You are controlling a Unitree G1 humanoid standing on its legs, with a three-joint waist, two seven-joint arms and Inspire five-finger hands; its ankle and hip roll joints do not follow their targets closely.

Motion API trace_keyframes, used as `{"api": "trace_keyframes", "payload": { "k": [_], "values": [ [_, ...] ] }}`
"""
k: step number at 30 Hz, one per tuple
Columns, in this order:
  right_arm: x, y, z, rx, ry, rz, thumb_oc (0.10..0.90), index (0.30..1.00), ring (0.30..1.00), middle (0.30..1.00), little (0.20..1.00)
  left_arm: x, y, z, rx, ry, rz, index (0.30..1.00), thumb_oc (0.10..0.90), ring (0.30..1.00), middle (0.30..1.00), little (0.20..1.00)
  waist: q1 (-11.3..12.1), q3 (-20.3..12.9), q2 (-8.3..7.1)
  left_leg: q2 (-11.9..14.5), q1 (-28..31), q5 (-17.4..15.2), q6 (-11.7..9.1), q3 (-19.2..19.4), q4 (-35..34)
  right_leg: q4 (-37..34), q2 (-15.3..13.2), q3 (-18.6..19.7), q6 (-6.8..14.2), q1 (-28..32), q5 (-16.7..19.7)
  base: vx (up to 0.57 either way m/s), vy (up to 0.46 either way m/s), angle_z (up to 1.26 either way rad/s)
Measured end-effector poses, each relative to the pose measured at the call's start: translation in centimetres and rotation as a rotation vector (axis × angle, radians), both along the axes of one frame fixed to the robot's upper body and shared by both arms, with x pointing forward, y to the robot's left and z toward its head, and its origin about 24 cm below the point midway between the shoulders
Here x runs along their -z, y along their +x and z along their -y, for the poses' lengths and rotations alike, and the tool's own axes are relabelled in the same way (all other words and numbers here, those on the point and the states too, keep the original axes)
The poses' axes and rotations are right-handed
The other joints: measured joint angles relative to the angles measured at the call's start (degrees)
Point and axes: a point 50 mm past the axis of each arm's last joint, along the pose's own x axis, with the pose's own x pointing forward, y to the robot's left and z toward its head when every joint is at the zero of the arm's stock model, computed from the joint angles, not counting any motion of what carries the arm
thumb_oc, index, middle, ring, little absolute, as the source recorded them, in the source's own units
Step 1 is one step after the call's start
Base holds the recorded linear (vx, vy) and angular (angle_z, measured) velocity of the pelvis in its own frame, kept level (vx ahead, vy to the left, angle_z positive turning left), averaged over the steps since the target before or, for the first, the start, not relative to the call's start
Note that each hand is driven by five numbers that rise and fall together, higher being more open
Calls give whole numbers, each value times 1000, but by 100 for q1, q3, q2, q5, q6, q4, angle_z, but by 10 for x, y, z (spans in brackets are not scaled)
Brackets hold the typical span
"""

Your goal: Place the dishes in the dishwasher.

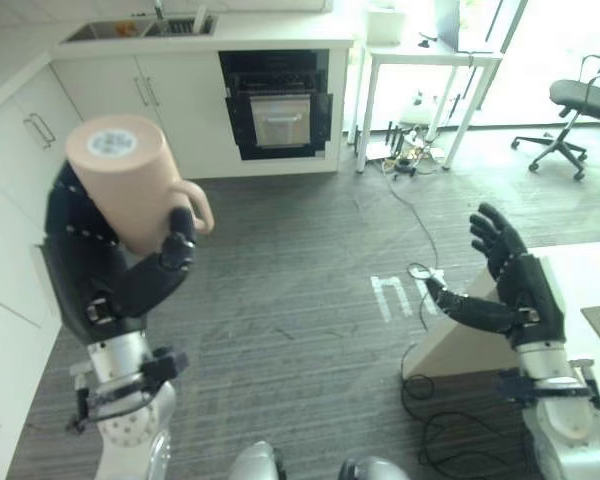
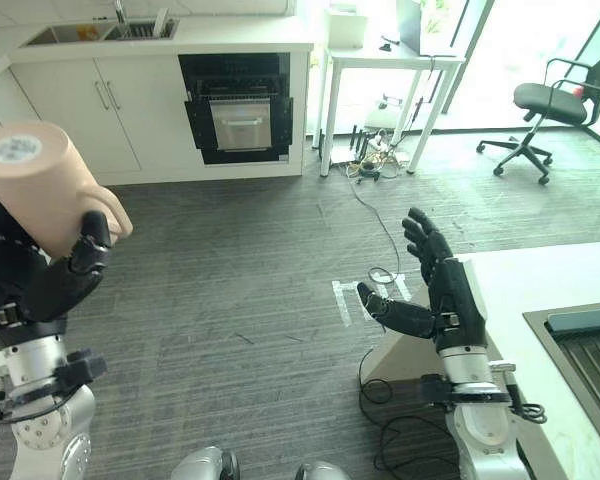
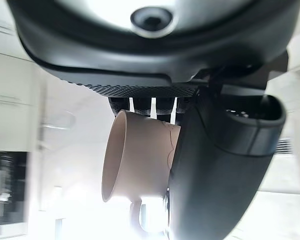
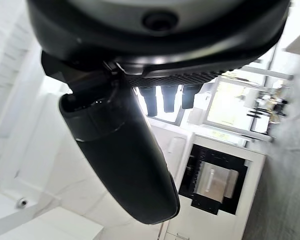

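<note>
A beige mug (image 1: 130, 180) with a handle is held up high at the left, bottom end toward me, a round sticker on its base. My left hand (image 1: 100, 270) is shut on it, fingers behind its body and thumb against the handle side; the left wrist view shows the mug (image 3: 140, 160) between thumb and fingers. My right hand (image 1: 510, 285) is raised at the right, open, fingers straight and holding nothing. The dishwasher (image 1: 277, 105) stands open in the far cabinet row, dark inside with a rack showing.
White cabinets (image 1: 20, 160) run along the left and far wall, with a sink (image 1: 140, 28) on the counter. A white counter (image 2: 540, 290) lies at the right. A white table (image 1: 420, 70) and an office chair (image 1: 580, 110) stand beyond. Grey floor lies between.
</note>
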Motion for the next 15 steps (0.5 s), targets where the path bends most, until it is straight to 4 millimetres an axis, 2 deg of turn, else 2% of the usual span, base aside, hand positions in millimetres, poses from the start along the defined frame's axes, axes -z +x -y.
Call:
{"api": "trace_keyframes", "payload": {
  "k": [1,2,3,4,5,6,7,8,9,10,11,13,14,15],
  "values": [
    [-1,0,1,9,8,10,800,900,900,900,900,0,1,0,4,7,-1,300,400,300,300,300,-59,113,203,202,-110,38,-121,-120,78,-77,202,-70,47,104,34,368,269,-14],
    [1,0,1,9,12,0,800,900,900,900,900,2,0,0,7,15,-16,300,400,300,300,300,-56,205,376,429,-181,17,-148,-230,122,-105,367,-37,-57,210,9,413,309,-16],
    [4,-2,0,-4,10,-19,800,900,900,900,900,5,-2,-2,-6,19,-28,300,400,300,300,300,-34,261,524,611,-413,31,-287,-639,381,-145,514,34,-105,280,-36,336,313,-61],
    [5,-2,0,-13,5,-27,800,900,900,900,900,5,-4,-5,-19,21,-34,300,400,300,300,300,41,287,600,670,-505,52,-324,-908,359,-144,557,215,-99,292,-52,297,314,-76],
    [4,-2,2,-20,-13,-31,800,900,900,900,900,6,-4,-6,-33,12,-32,300,400,300,300,300,70,331,598,690,-521,56,-320,-948,388,-148,558,369,-41,335,-82,334,345,-79],
    [2,-2,5,-25,-44,-38,800,900,900,900,900,6,-3,-5,-43,-7,-26,300,400,300,300,300,70,308,636,698,-535,52,-251,-768,454,-171,455,417,47,463,-133,251,265,-53],
    [-2,-7,12,-12,-59,-33,800,900,900,900,900,5,1,-4,-42,-4,-14,300,400,300,300,300,14,322,597,649,-346,47,-123,-480,360,-179,330,463,125,660,-213,324,291,-25],
    [-6,-11,18,11,-49,-16,800,900,900,900,900,1,4,-2,-39,15,3,300,400,300,300,300,0,291,633,541,-193,130,-24,-404,297,-193,235,506,270,834,-341,350,296,-10],
    [-8,-13,21,34,-33,-2,800,900,900,900,900,-3,7,-1,-28,24,25,300,400,300,300,300,26,255,547,362,-150,301,150,-361,434,-238,57,537,439,988,-449,331,252,5],
    [-9,-14,22,43,-12,4,800,900,900,900,900,-7,9,0,-13,31,41,300,400,300,300,300,40,155,492,178,-44,303,354,-301,528,-417,-141,473,614,1225,-494,265,207,27],
    [-8,-16,20,46,5,8,800,900,900,900,900,-8,11,2,4,41,45,300,400,300,300,300,33,31,304,-75,48,224,569,-271,523,-605,-337,387,838,1469,-384,242,251,44],
    [-15,-14,11,22,32,60,800,900,900,900,900,-12,14,2,20,66,54,300,400,300,300,300,55,-28,214,-295,46,0,792,-307,695,-635,-530,208,906,1588,-35,225,268,52],
    [-20,-10,4,13,61,95,800,900,900,900,900,-14,19,3,38,77,51,300,400,300,300,300,61,-17,246,-361,42,-61,883,-405,809,24,-600,250,1100,1367,282,187,214,67],
    [-20,-7,0,14,88,113,800,900,900,900,900,-16,24,5,61,79,51,300,400,300,300,300,57,-11,255,-429,105,-139,982,-484,867,841,-685,294,1193,1057,586,208,237,75]
  ]
}}
